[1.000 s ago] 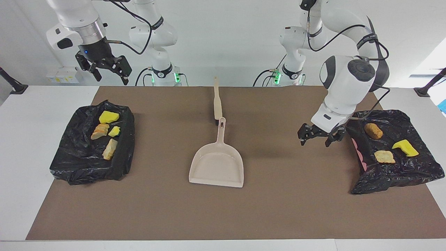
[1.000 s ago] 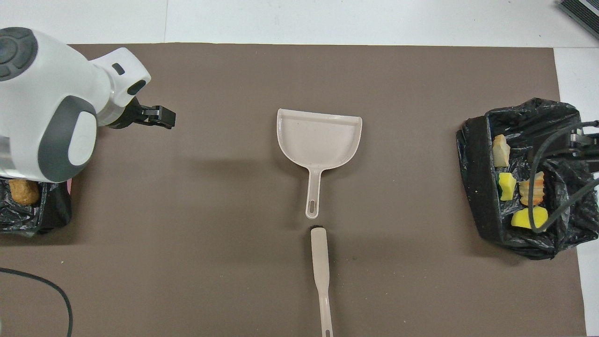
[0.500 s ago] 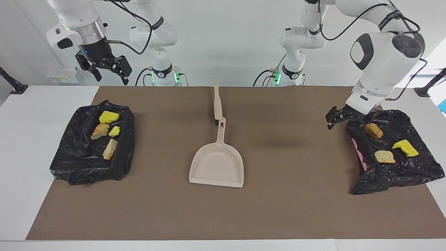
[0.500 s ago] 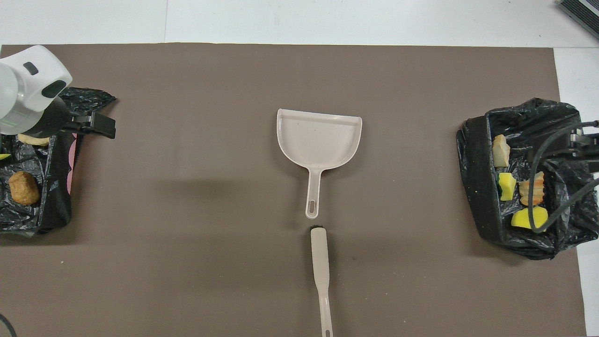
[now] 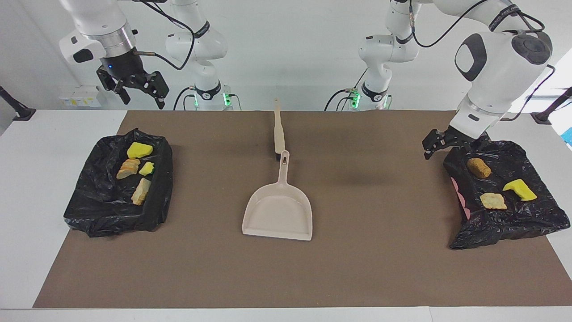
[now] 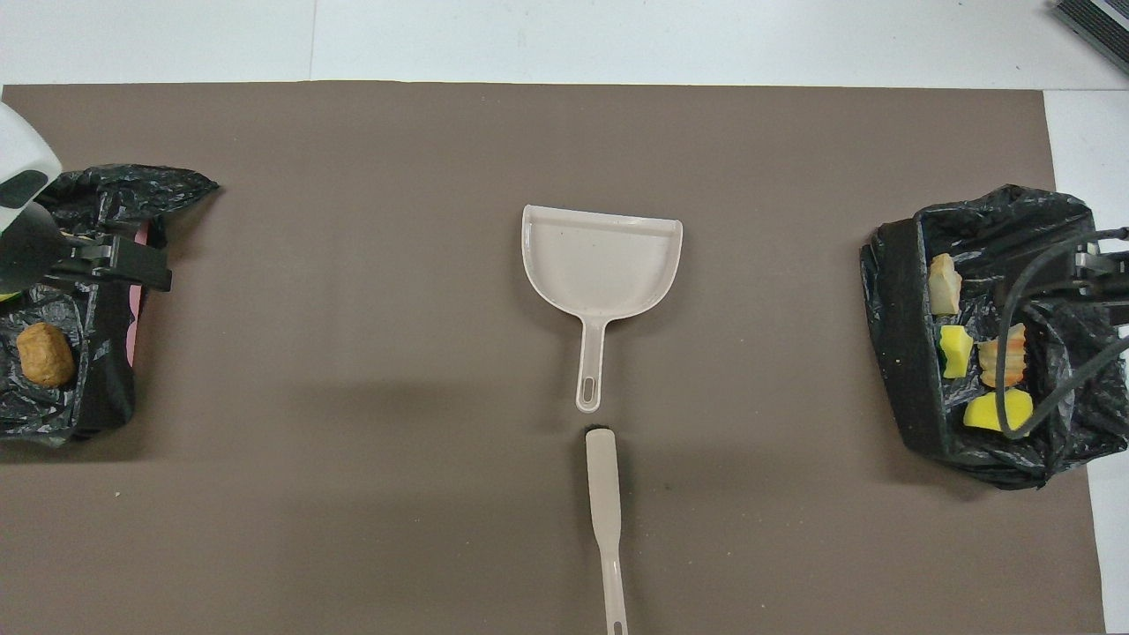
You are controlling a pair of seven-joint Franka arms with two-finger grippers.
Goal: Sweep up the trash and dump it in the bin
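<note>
The trash lies in two black-bagged bins. The bin point(image 5: 103, 210) at the right arm's end holds two yellow sponge chunks point(image 5: 139, 150) and two bread lumps point(image 5: 141, 191), which also show in the overhead view point(image 6: 997, 411). The bin point(image 5: 505, 228) at the left arm's end holds a brown lump point(image 5: 478, 167), a yellow chunk point(image 5: 519, 189) and a bread piece point(image 5: 493, 201). My left gripper point(image 5: 435, 147) hangs open and empty over that bin's rim toward the table's middle point(image 6: 106, 397). My right gripper point(image 5: 140, 99) waits open, high above its bin.
A beige dustpan point(image 5: 277, 214) lies empty mid-mat, its handle pointing toward the robots. The beige brush point(image 5: 279, 132) lies in line with it, nearer the robots, bristle end by the pan's handle. A brown mat point(image 5: 380, 268) covers the table.
My left gripper has risen from well above the mat beside its bin and moved to that bin's rim. The right arm, the dustpan, the brush and the trash have not moved.
</note>
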